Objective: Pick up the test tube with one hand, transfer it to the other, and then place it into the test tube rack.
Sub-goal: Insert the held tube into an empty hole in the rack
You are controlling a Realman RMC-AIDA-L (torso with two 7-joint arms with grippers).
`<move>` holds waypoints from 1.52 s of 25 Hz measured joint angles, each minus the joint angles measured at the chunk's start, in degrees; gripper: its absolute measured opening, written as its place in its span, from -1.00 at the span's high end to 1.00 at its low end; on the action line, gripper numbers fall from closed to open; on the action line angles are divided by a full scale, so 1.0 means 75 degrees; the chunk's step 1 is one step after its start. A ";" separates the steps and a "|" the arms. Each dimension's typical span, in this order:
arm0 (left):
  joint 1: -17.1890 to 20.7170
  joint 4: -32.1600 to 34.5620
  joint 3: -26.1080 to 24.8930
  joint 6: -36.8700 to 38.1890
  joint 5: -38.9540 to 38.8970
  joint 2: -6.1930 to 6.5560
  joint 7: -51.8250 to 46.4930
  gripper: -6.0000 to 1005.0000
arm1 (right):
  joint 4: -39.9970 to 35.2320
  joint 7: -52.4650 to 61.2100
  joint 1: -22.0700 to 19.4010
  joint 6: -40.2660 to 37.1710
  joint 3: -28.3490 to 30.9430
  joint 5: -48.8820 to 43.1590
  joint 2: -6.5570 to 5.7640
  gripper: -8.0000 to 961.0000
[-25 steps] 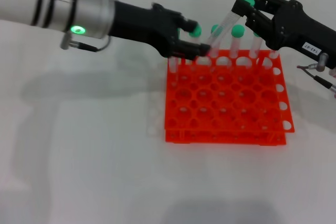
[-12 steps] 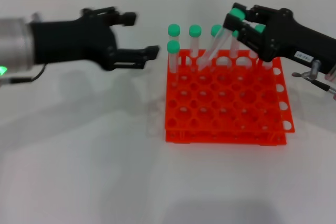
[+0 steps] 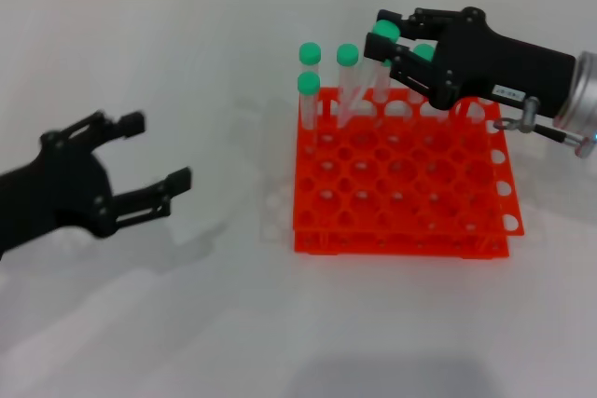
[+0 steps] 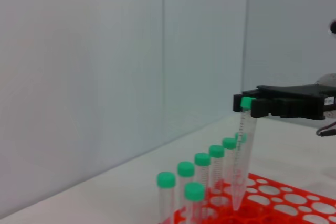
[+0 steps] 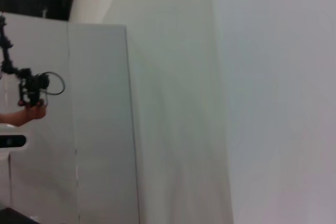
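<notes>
Tube [image 3: 381,64] in question hangs by its green cap from the right gripper [image 3: 384,39], clamped shut, its tip now over the back row of the rack [image 3: 401,179], steeper than a second ago. Left gripper [image 3: 149,163] has pulled far away, fingers spread and empty, well above the white table [image 3: 187,323]. Grey wall panels [image 4: 105,77] stand behind. Right wrist view shows mostly wall.

Bright orange-red test tube rack [image 3: 401,184], dotted with a grid of round holes showing pale through. Green caps on clear tubes [image 3: 309,90] along the rack's far row. Clear test tube [image 4: 242,156] with green cap, printed graduations down its side. Black right gripper [image 3: 392,44], small white label, silver cuff. Black left gripper [image 3: 154,160]. White table [image 3: 187,323].
</notes>
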 joint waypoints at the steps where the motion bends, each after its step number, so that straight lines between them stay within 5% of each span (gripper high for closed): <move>1: 0.0103 -0.0195 -0.0011 -0.0001 -0.0198 0.0001 0.0255 -0.75 | -0.0032 0.0001 0.0034 0.0058 -0.0056 0.0000 0.0006 0.45; 15: 0.0052 -0.1752 -0.0617 0.0091 -0.0502 0.0047 0.1074 -0.74 | -0.0091 0.0296 0.0356 0.1280 -0.0562 0.0111 0.0088 0.45; 38: -0.0288 -0.2058 -0.0729 0.0024 -0.0460 0.0046 0.1081 -0.73 | -0.0052 0.0026 0.0295 0.1719 -0.0953 0.0239 0.0067 0.45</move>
